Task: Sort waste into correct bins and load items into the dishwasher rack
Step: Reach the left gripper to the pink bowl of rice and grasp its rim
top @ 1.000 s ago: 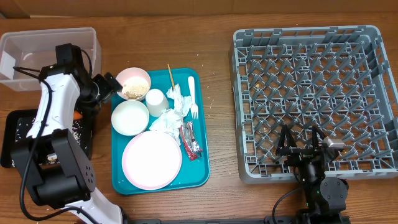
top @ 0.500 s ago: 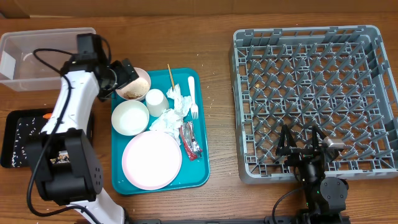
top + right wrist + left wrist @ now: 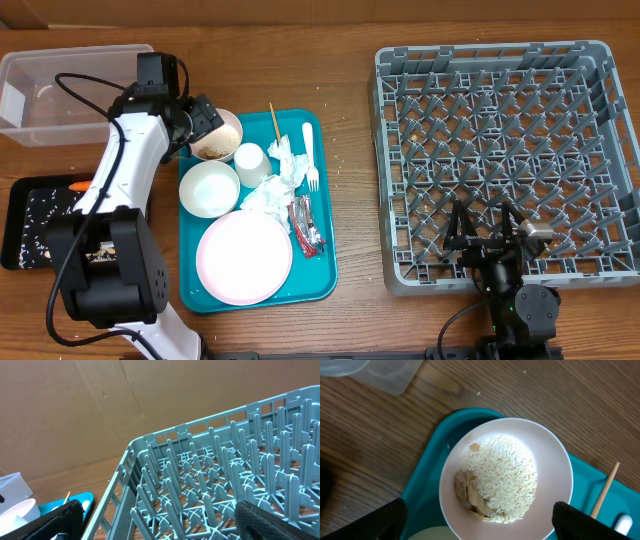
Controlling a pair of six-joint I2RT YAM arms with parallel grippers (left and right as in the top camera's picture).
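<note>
At the table's right side, the large grey plastic dishwasher rack (image 3: 490,50) holds no dishes; the right gripper (image 3: 483,228) sits at its near edge, jaws wide, empty. On the teal serving tray (image 3: 320,270), far-left corner, the small round pale bowl of rice scraps (image 3: 555,460) lies directly below the nearer left gripper (image 3: 195,122), whose jaws are spread either side and grip nothing. No legible writing.

Rack (image 3: 383,170): lg grey crate, grid floor w/ upright pegs, right side of tabletop (image 3: 350,150).
Clear tub (image 3: 40,120): far-left corner.
Black tray (image 3: 20,250): left edge, just near-side of tub; holds orange carrot piece (image 3: 77,186) + pale crumbs.
On teal tray (image 3: 325,280), centre-left:
- rice bowl (image 3: 555,460), upright, w/ white grains + brown scraps, far-left corner
- empty bowl (image 3: 209,188), next to it
- plate (image 3: 244,257), flat, near end
- cup (image 3: 250,163), beside both bowls
- crumpled napkins (image 3: 275,180), mid-tray
- red-silver wrapper (image 3: 305,228), right of plate
- fork (image 3: 309,155) and wooden stick (image 3: 274,125), lying flat, far end
</note>
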